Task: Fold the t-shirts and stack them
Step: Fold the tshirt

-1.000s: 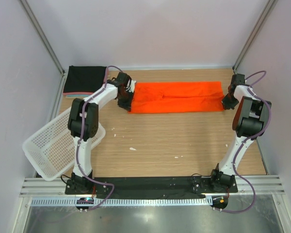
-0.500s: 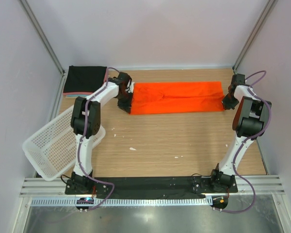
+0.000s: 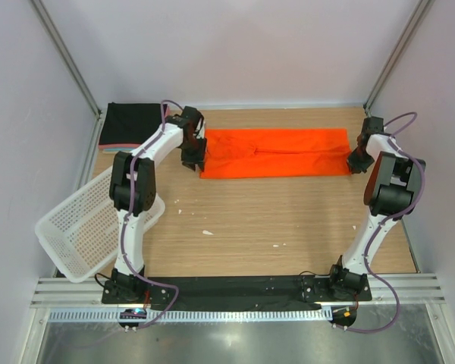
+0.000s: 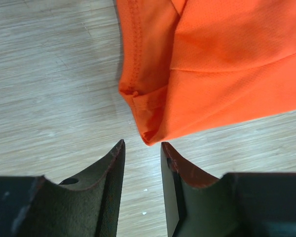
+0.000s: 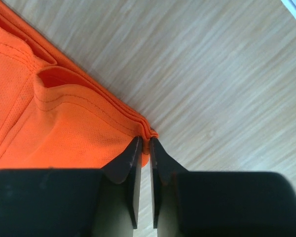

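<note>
Orange t-shirt [image 3: 273, 152] lies flat on the worktop [image 3: 288, 220], folded into a long strip parallel to the far edge and running from left of centre almost to the right edge.

Left claw [image 3: 193, 158] sits at the strip's left end. Wrist view: jaws stand a narrow gap apart, tips low over the wood. The shirt's near-left corner [image 4: 149, 133] reaches just to the mouth of that gap and is not pinched.

Right claw [image 3: 356, 161] is at the strip's right end. Wrist view: jaws drawn nearly together [image 5: 144, 143], with the layered corner of the orange cloth [image 5: 64, 123] nipped between the tips. Hem seams and fold layers are visible.

Stack of folded t-shirts [image 3: 134, 125] sits in the far-left corner, black on top, pink and teal edges showing beneath.

White mesh basket [image 3: 83, 227] is tilted at the left edge, partly off the worktop.
</note>
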Robot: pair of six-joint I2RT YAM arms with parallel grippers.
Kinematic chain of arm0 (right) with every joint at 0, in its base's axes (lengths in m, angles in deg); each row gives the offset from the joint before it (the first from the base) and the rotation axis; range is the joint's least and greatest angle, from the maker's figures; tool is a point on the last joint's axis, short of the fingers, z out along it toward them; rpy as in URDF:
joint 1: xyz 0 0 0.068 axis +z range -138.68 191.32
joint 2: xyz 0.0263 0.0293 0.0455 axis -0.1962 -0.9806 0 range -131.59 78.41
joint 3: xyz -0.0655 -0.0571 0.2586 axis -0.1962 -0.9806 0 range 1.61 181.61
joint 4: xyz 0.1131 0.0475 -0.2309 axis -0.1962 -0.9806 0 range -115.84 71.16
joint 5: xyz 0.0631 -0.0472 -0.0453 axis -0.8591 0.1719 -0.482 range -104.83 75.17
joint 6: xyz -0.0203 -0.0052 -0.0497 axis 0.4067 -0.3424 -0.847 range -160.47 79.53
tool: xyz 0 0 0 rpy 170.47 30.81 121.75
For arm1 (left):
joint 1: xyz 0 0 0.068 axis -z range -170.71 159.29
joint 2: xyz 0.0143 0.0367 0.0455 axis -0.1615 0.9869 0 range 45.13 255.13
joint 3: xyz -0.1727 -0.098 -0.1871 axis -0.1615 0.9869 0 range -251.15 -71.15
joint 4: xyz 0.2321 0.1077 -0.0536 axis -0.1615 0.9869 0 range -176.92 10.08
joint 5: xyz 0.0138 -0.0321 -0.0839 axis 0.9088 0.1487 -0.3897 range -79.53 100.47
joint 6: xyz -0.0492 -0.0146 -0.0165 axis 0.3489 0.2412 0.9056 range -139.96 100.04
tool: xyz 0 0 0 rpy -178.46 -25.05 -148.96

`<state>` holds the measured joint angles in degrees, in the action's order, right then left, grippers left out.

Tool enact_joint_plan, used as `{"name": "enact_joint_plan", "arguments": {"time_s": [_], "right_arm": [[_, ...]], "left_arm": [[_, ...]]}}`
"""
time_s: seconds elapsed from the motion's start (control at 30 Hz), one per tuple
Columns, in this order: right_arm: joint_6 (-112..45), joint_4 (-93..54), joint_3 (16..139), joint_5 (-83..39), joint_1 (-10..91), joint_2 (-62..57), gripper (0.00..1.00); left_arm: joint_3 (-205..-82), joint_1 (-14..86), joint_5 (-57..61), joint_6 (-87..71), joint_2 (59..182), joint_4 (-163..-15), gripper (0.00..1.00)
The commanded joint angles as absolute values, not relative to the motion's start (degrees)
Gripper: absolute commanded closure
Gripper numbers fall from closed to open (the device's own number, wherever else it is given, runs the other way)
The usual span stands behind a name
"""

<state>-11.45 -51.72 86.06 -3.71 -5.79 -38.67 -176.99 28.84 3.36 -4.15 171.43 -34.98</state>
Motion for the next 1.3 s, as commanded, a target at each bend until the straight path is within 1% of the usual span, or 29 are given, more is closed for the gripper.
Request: {"name": "enact_joint_plan", "arguments": {"time_s": [0.0, 0.1, 0.17, 0.2, 0.27, 0.43, 0.5, 0.67, 0.8, 0.97, 1.1, 1.13, 1.2, 1.27], "right_arm": [[-10.32, -53.20, 85.02, -3.40, -6.17, -33.05, 0.81], [-9.97, -54.52, 85.28, -2.35, -6.17, -31.29, 0.76], [-9.79, -55.66, 85.72, -1.65, -6.17, -30.15, 0.74], [-9.80, -56.18, 85.99, -1.30, -6.17, -29.88, 0.71], [-9.97, -57.59, 86.86, 0.19, -6.26, -29.26, 0.70], [-10.94, -60.58, 88.53, 3.10, -6.17, -27.33, 0.69], [-11.20, -60.93, 88.71, 2.93, -6.17, -26.19, 0.69], [-11.90, -60.76, 87.75, -2.16, -5.91, -22.86, 0.71], [-11.82, -58.83, 85.20, -8.14, -5.65, -17.93, 0.71], [-10.24, -53.64, 81.42, -16.21, -4.07, -10.21, 0.71], [-9.18, -49.96, 80.28, -21.85, -3.54, -5.98, 0.69], [-8.74, -49.34, 80.36, -22.90, -3.36, -5.53, 0.69], [-8.74, -48.28, 81.06, -25.45, -3.10, -4.74, 0.68], [-9.44, -50.55, 83.26, -25.73, -2.57, -4.74, 0.68]], "left_arm": [[-178.90, 30.29, 2.30, -1.08, 166.42, -36.20, 0.63], [-178.11, 32.75, -0.33, 0.17, 165.54, -39.63, 0.64], [-177.67, 34.34, -0.08, 1.39, 165.71, -41.47, 0.64], [-177.41, 34.69, -0.16, 1.83, 166.50, -42.17, 0.63], [-177.06, 35.04, 0.45, 2.97, 167.90, -43.75, 0.64], [-178.20, 34.96, 8.70, 4.38, 172.65, -44.20, 0.64], [-178.46, 34.87, 10.03, 4.65, 173.53, -44.82, 0.64], [-179.69, 33.11, 9.77, 6.23, 177.04, -45.78, 0.63], [-183.90, 31.97, 9.85, 6.76, 181.35, -44.03, 0.63], [-194.87, 29.78, 10.12, 7.20, 188.11, -40.78, 0.62], [-207.34, 27.49, 5.12, 9.04, 193.48, -41.47, 0.59], [-208.51, 26.62, 1.54, 9.83, 194.36, -43.74, 0.59], [-209.74, 25.82, -1.56, 12.29, 193.93, -46.30, 0.58], [-208.88, 25.55, -4.63, 13.35, 190.69, -49.73, 0.57]]}}
